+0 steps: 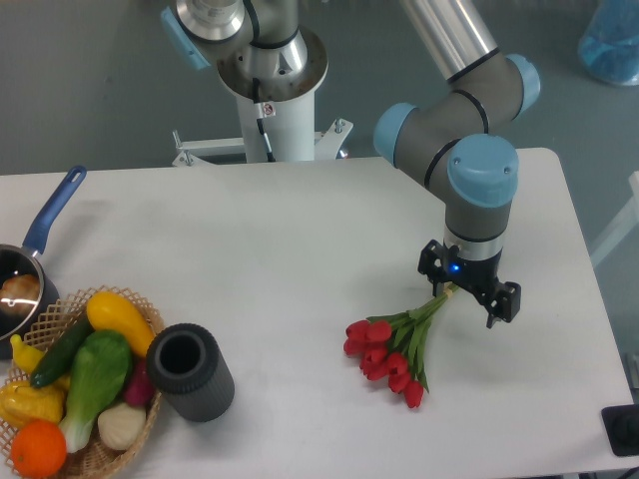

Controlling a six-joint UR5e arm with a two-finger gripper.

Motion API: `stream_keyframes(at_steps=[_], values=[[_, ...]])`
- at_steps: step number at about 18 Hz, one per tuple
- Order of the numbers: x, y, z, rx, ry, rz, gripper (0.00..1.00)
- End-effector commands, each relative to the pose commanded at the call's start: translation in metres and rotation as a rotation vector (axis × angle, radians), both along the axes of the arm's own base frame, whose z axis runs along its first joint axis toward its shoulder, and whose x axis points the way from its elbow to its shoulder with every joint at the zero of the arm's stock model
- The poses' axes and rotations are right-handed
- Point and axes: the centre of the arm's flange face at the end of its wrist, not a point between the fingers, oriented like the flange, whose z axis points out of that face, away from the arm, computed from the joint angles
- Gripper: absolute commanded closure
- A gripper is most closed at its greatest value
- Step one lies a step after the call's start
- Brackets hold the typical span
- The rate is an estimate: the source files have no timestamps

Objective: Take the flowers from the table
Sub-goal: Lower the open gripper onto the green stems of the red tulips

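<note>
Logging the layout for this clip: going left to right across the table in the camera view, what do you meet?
Blue-handled pot → basket of vegetables → dark cylinder → flowers → hand, at the flowers' stem ends.

You're looking at a robotics lab or test cell rather than a home: at twelve o'clock the arm stands on a white pedestal bolted down behind a bare white table, with plain grey flooring all round. The props give it away too, since at seven o'clock you have a wicker basket of toy vegetables beside a dark cylinder cup, and at nine o'clock a small blue-handled pan.
</note>
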Motion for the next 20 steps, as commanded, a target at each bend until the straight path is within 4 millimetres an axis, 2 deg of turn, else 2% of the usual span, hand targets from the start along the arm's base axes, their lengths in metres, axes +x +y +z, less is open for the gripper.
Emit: stream_keyframes(at_steps=[4, 8, 17, 20], values=[[0.0, 0.0, 0.001, -0.001, 0.003, -0.017, 0.0], [0.003, 0.002, -0.008, 0.009, -0.011, -0.022, 0.0], [0.023, -0.004, -0.045, 0.008, -0.076, -0.032, 0.0], [0.028, 0.0, -0.06, -0.004, -0.1, -0.034, 0.0]])
